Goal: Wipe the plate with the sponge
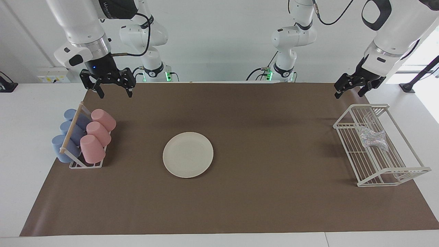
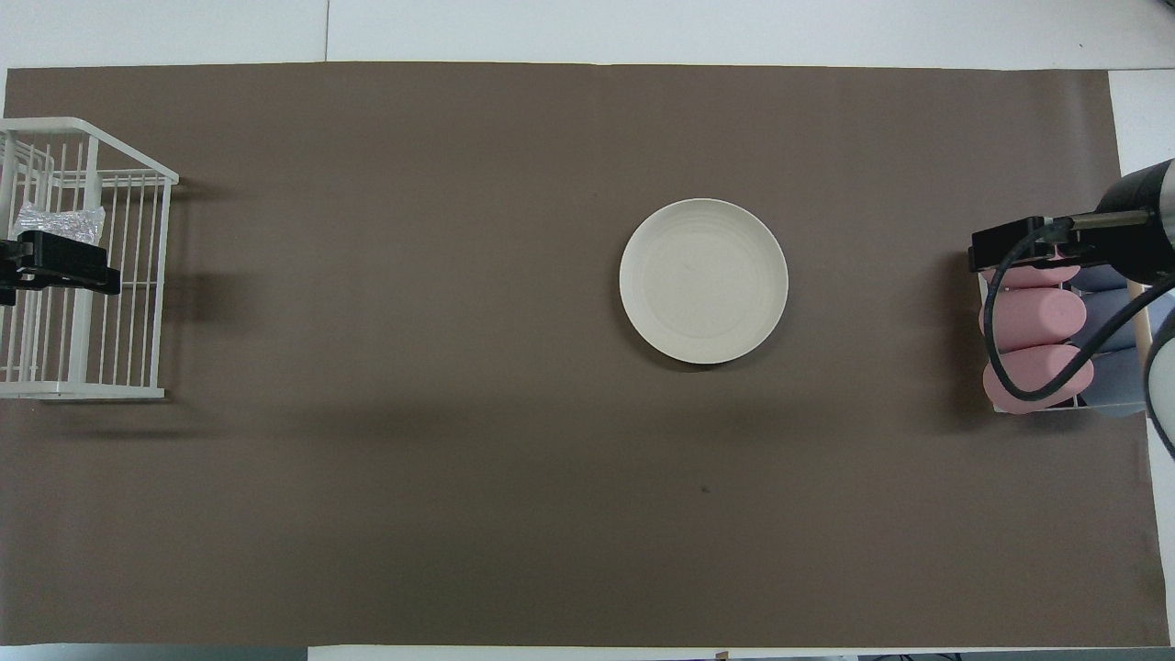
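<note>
The cream-white plate point(image 1: 188, 154) lies flat near the middle of the brown mat, a little toward the right arm's end; it also shows in the overhead view point(image 2: 703, 280). The silvery crinkled sponge point(image 1: 374, 139) lies inside the white wire rack point(image 1: 391, 171) at the left arm's end; it also shows in the overhead view point(image 2: 57, 220). My left gripper point(image 1: 349, 95) hangs open and empty in the air, over the rack point(image 2: 92, 390) in the overhead view point(image 2: 60, 266). My right gripper point(image 1: 115, 94) hangs open and empty over the cup holder, as the overhead view point(image 2: 1019, 250) shows.
A small wire holder at the right arm's end carries three pink cups point(image 1: 97, 132) and three blue cups point(image 1: 68, 133) on their sides; the pink cups point(image 2: 1033, 330) also show from overhead. The brown mat point(image 1: 240, 206) covers most of the white table.
</note>
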### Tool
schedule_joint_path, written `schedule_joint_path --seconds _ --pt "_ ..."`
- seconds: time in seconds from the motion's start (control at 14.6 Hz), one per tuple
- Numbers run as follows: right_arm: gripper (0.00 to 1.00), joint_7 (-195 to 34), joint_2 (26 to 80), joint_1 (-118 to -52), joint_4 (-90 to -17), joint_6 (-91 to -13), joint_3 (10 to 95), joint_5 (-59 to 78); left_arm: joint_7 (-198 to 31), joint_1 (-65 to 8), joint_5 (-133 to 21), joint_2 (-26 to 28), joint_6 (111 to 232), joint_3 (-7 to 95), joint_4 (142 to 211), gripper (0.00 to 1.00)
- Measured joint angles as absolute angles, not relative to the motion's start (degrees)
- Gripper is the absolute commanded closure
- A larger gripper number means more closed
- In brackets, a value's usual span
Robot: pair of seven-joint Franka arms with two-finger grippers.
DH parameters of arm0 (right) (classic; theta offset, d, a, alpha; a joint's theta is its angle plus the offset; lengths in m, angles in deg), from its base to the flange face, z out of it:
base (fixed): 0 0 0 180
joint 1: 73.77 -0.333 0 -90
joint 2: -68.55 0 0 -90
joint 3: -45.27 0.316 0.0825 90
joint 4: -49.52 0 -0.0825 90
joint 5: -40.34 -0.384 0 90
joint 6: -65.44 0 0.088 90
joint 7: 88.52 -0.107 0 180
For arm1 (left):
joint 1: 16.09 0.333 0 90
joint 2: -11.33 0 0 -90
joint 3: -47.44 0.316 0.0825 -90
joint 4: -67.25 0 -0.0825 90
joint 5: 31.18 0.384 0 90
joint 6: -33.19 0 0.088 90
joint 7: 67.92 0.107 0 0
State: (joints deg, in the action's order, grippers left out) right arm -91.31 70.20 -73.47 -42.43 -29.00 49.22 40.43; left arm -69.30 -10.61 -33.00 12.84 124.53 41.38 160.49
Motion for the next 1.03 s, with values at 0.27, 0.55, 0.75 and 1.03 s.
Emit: schedule_joint_path --seconds 0.27,0.55,0.75,1.03 --pt "0.0 -92.93 70.2 -73.47 -42.34 -29.0 49.22 40.43 -69.31 -10.67 -33.0 12.84 124.53 41.37 160.49 0.0" --pt "0.0 -93.44 70.2 -73.47 -42.19 -29.0 49.23 39.13 -69.32 -10.68 -33.0 12.84 124.53 41.39 160.49 0.0" --pt "0.0 -93.52 70.2 -73.47 -42.15 -29.0 49.23 39.05 -69.33 -10.61 -33.0 12.84 124.54 41.61 160.49 0.0" --pt "0.0 -93.55 70.2 -73.46 -42.08 -29.01 49.22 39.04 -69.51 -10.63 -31.4 12.77 124.74 41.66 160.86 0.0"
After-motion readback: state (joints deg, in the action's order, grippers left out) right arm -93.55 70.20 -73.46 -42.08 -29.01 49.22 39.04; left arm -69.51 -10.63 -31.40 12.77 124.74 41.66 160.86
